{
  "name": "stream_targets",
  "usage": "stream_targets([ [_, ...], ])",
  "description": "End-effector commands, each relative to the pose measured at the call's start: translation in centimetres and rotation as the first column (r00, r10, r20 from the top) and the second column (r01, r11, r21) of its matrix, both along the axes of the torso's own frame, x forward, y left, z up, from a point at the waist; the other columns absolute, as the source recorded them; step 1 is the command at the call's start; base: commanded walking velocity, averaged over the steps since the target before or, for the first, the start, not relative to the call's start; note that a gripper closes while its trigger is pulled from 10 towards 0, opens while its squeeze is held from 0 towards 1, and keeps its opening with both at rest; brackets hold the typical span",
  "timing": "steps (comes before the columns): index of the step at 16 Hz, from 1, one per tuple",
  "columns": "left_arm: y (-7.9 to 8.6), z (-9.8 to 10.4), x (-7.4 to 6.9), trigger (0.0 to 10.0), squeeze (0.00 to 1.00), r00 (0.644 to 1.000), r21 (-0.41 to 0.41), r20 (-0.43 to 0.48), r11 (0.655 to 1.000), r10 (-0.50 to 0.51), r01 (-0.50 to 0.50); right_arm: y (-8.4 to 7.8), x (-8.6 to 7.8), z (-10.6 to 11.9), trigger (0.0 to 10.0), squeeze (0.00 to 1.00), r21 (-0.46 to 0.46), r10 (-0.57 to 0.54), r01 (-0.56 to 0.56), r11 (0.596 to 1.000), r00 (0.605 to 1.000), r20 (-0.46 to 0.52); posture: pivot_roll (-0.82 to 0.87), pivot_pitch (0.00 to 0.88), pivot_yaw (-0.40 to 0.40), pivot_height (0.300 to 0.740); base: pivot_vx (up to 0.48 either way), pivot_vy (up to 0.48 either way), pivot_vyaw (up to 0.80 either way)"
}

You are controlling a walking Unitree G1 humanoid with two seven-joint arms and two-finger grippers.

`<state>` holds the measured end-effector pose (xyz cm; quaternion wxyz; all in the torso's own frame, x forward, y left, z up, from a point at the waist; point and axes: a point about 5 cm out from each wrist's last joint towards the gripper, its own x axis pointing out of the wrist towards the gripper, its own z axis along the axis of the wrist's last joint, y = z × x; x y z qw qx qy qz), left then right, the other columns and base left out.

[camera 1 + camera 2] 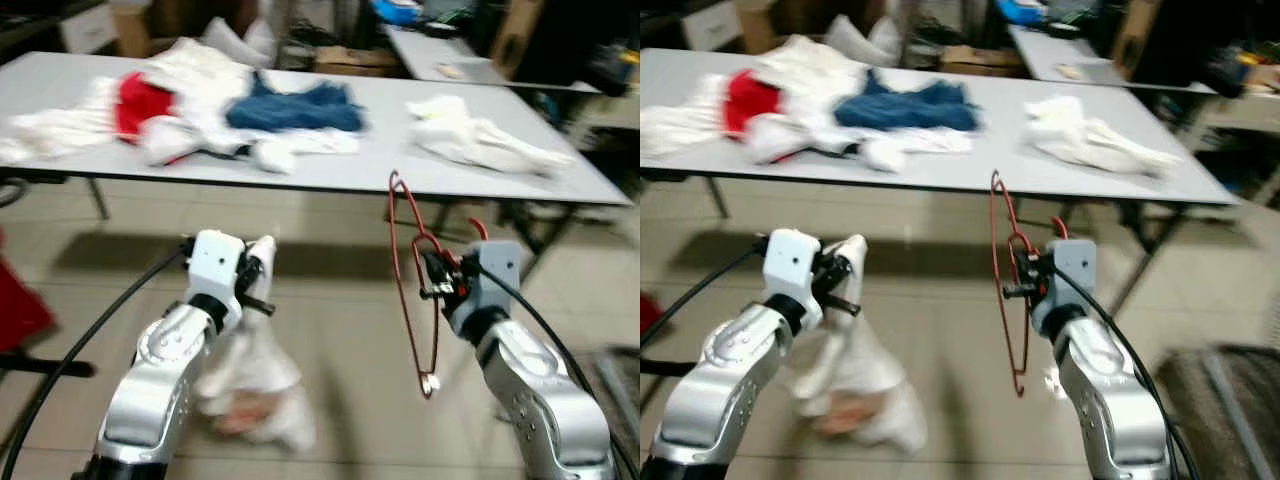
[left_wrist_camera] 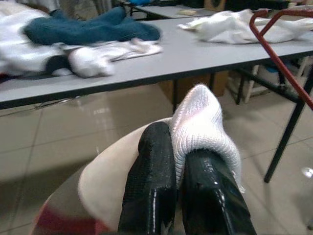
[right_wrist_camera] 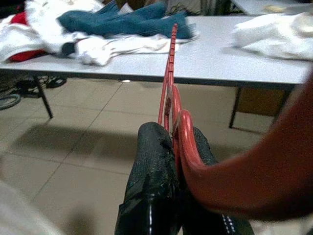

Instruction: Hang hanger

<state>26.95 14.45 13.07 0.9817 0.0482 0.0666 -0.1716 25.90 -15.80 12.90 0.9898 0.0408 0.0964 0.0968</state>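
1. Two things are already in hand. The right gripper [image 1: 437,283] has its fingers pinched tight on the red wire hanger [image 1: 412,290], and the left gripper [image 1: 258,272] has its fingers closed on a white garment [image 1: 250,385].

2. The hanger is held in the air in front of the robot, edge-on to the head camera. Its hook points up, just short of the near edge of the grey worktop [image 1: 340,170], and its lower end dangles below the gripper. The grip sits partway down the wire.

3. The garment hangs limp from the left gripper down toward the tiled floor [image 1: 330,340], with a pinkish patch near its lower end. The left wrist view shows a white ribbed knit fold between the fingers [image 2: 151,181].

4. Hanger and garment are well apart, so I judge that the garment is not yet on the hanger.

5. On the worktop lie a red-and-white heap [image 1: 150,105], a blue cloth [image 1: 295,108] and a white pile [image 1: 475,140].

6. What seems left: bring the two together if the garment is meant for this hanger, then find a rail or hook to hang it on. No rail can be made out in these blurred views, so the task looks early to midway.
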Motion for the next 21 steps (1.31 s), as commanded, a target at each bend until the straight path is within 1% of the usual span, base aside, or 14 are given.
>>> stream_targets([
  [1,-0.66,0.47,0.05,10.0,0.0,1.0,-0.006,0.023,1.0,-0.019,0.019,-0.71,0.07,0.0,10.0,0.0,-0.02,-0.024,0.024,1.0,1.0,-0.001,-0.13,0.0,-0.026,0.74,0.0,-0.48,0.0],
  [2,-0.65,0.49,0.06,10.0,0.0,1.0,-0.006,0.023,1.0,-0.019,0.019,-0.72,0.11,-0.02,10.0,0.0,-0.023,-0.026,0.026,0.999,1.0,-0.002,-0.13,0.0,-0.026,0.74,0.0,-0.446,0.0],
  [5,-0.63,0.54,0.19,10.0,0.0,1.0,-0.03,0.016,0.999,-0.009,0.009,-0.89,0.13,-0.09,10.0,0.0,-0.028,-0.039,0.039,0.999,0.999,-0.002,-0.13,0.0,-0.021,0.74,0.0,0.0,0.0],
  [7,-0.59,0.7,0.45,10.0,0.0,1.0,-0.022,0.019,1.0,-0.013,0.014,-0.89,0.28,-0.01,10.0,0.0,-0.022,-0.047,0.047,0.999,0.999,0.0,-0.13,0.0,-0.017,0.74,0.0,0.0,0.0],
  [9,-0.66,1.14,0.64,10.0,0.0,0.999,-0.032,0.044,0.999,-0.02,0.021,-1.01,0.19,-0.23,10.0,0.0,-0.018,-0.053,0.053,0.998,0.999,-0.011,-0.13,0.0,-0.021,0.74,0.0,0.0,-0.79],
  [11,-0.47,1.22,0.74,10.0,0.0,0.999,-0.036,0.045,0.999,-0.006,0.007,-0.94,0.28,-0.17,10.0,0.0,-0.023,-0.047,0.047,0.999,0.999,-0.008,-0.12,0.0,-0.026,0.74,0.268,0.0,-0.75],
  [16,-0.36,1.18,0.73,10.0,0.0,0.999,-0.044,0.04,0.999,0.008,-0.006,-0.65,0.37,-0.1,10.0,0.0,-0.049,-0.033,0.033,0.998,0.999,0.004,-0.12,0.0,-0.031,0.74,0.326,0.0,0.0],
  [21,-0.33,1.18,0.86,10.0,0.0,0.999,-0.041,0.039,0.999,0.006,-0.005,-0.53,0.54,-0.06,10.0,0.0,-0.055,-0.033,0.033,0.998,0.999,0.011,-0.12,0.0,-0.031,0.74,0.345,0.0,0.0],
])
